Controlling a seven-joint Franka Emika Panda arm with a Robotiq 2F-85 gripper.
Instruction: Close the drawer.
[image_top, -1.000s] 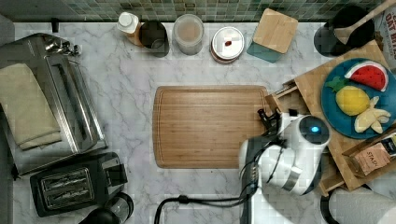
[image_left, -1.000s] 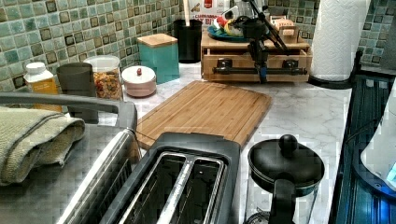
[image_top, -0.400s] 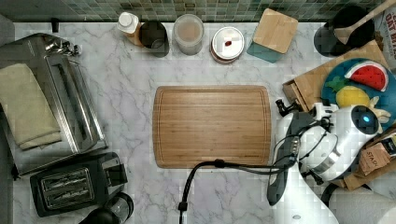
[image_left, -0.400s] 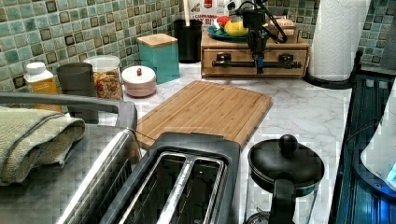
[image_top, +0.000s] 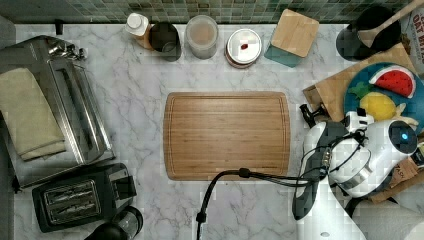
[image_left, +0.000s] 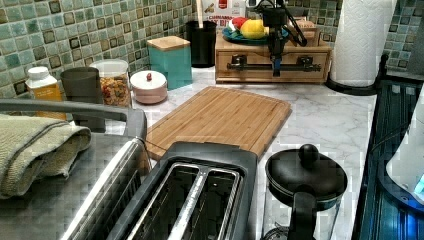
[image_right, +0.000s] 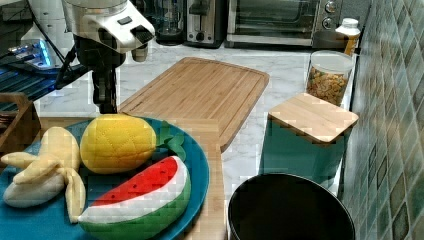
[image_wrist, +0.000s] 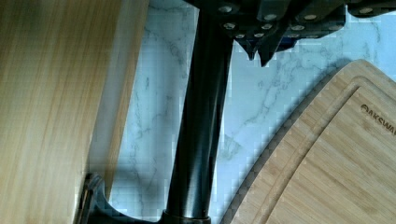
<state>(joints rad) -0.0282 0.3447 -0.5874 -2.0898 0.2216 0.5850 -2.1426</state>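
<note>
One view, the left, shows the drawer flush; gripper at its handle, grip state unclear

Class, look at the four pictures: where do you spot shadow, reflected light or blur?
Wrist view: the black bar handle casts a soft shadow on the marble. Left view: the near toaster is sharp, its slots catching light. Right view: the black pot is dark inside.
</note>
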